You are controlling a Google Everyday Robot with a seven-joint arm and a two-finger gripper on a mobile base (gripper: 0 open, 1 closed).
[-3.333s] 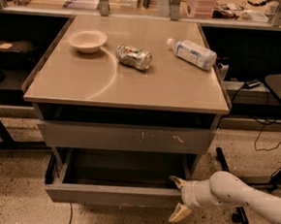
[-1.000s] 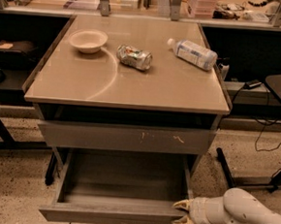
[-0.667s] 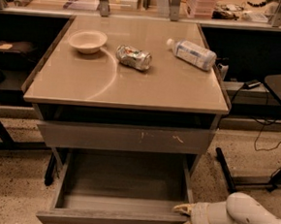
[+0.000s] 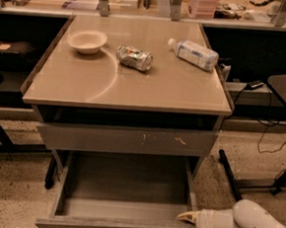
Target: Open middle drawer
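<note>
The middle drawer (image 4: 122, 183) is the low grey one, pulled far out of the cabinet toward me, and its inside is bare. Only the top edge of its front (image 4: 109, 225) shows at the bottom of the view. My gripper (image 4: 189, 225) is at the front's right end. One yellowish finger (image 4: 188, 216) is inside the drawer and the other is outside, pinching the front panel. The white arm (image 4: 253, 224) comes in from the lower right. The taller grey front with white scratch marks (image 4: 126, 140) above is closed.
On the beige cabinet top (image 4: 135, 88) lie a white bowl (image 4: 87, 41), a crushed can (image 4: 134, 57) and a plastic bottle on its side (image 4: 193, 53). A dark stand with a base and cables (image 4: 283, 97) is at the right. Speckled floor surrounds the cabinet.
The middle drawer has slid further out toward me, from partly open to far open. My gripper has moved with its right front corner, down and toward me.
</note>
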